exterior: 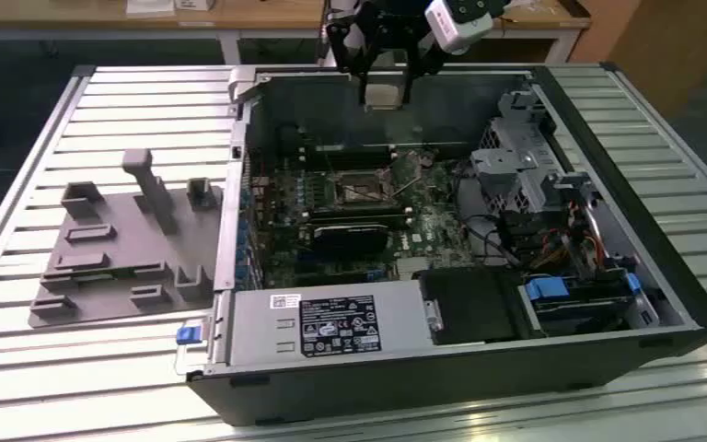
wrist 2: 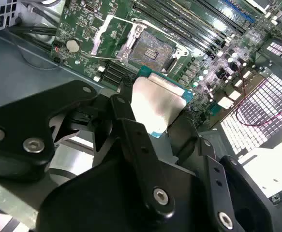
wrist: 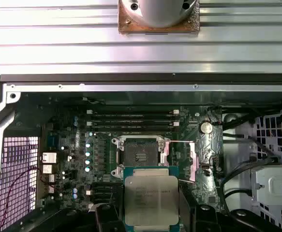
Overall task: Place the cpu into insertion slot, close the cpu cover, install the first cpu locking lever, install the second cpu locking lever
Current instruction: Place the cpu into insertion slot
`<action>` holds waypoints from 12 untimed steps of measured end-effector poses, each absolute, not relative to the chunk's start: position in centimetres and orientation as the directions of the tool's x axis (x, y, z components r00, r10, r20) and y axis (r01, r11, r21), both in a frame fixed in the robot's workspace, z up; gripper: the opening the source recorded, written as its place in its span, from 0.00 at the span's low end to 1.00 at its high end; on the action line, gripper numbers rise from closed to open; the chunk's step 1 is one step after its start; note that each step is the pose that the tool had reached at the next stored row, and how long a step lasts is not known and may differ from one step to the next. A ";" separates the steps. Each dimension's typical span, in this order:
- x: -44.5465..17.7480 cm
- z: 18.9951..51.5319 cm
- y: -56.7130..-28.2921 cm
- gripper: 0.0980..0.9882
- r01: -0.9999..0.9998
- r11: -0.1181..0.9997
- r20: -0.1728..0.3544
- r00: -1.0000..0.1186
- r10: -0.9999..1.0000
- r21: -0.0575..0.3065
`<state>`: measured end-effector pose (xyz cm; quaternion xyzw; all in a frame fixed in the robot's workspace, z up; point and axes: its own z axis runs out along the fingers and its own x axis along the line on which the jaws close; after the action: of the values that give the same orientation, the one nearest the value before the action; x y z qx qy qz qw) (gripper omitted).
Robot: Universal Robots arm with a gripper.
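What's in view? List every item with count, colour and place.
table: one, silvery slats, under everything.
computer case: one, black, lying open on the table.
circuit board: one, green, inside the computer case.
insertion slot: one, dark centre, silvery rim, on the circuit board, uncovered.
cpu cover: one, silvery, swung open beside the insertion slot.
cpu: one, silver-grey, held above the circuit board.
fixture block: one, grey, on the table, exterior view's left.
gripper: one, black, gripping the cpu.
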<state>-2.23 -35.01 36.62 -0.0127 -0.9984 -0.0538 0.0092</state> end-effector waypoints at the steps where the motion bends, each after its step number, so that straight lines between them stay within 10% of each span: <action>1: -2.2 36.6 -35.0 0.49 0.026 0.994 0.020 -1.000 0.024 0.107; 12: -2.2 36.6 -35.0 0.49 0.026 0.994 0.019 -1.000 0.024 0.108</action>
<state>-2.24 -35.01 36.60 -0.0127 -0.9984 -0.0542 0.0089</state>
